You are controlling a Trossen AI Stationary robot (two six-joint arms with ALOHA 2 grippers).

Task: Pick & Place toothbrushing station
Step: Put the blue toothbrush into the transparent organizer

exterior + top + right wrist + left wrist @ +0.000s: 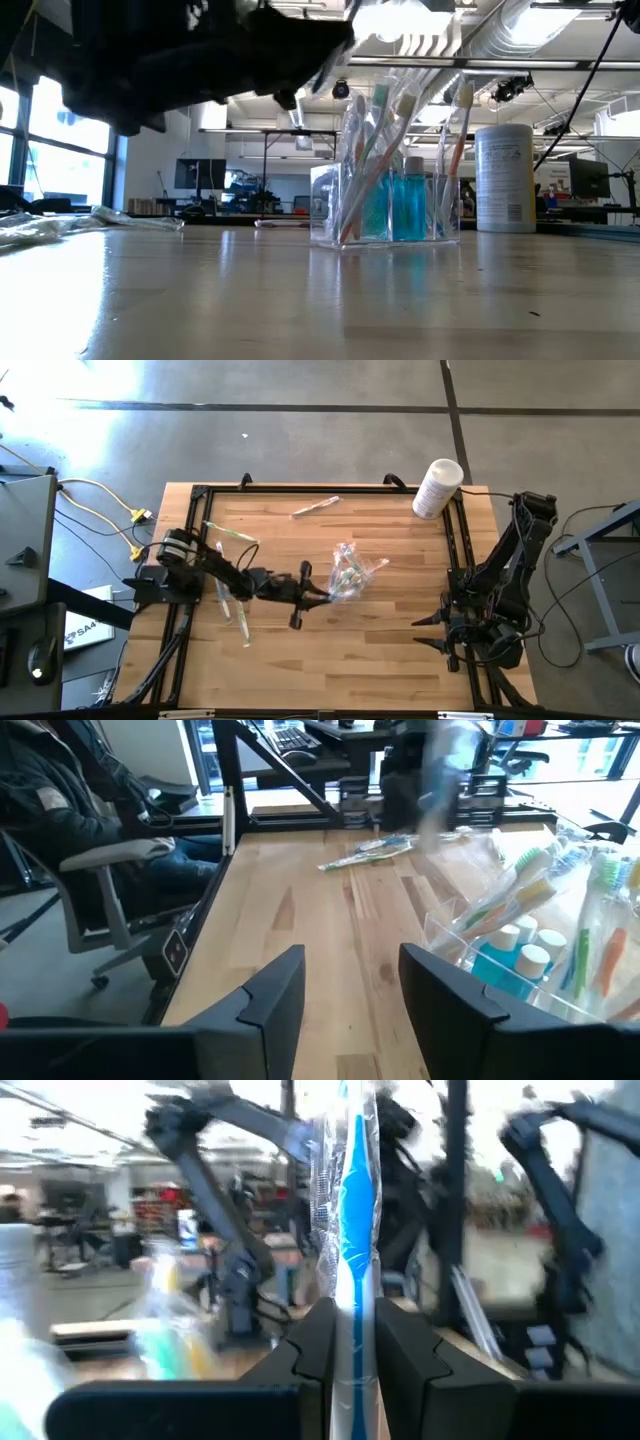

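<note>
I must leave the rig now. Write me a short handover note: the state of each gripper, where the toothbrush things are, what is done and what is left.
Left gripper: shut on a wrapped blue toothbrush, held above the table beside the clear holder.
Right gripper: open and empty, waiting at the table's right edge.
Clear holder: mid-table, already carrying several toothbrushes and teal tubes.
Loose wrapped toothbrushes: one near the far edge, more on the left side.
White canister: far right corner.
Done: part of the holder is filled.
Left: probably place the held brush, then bring the loose ones.
</note>
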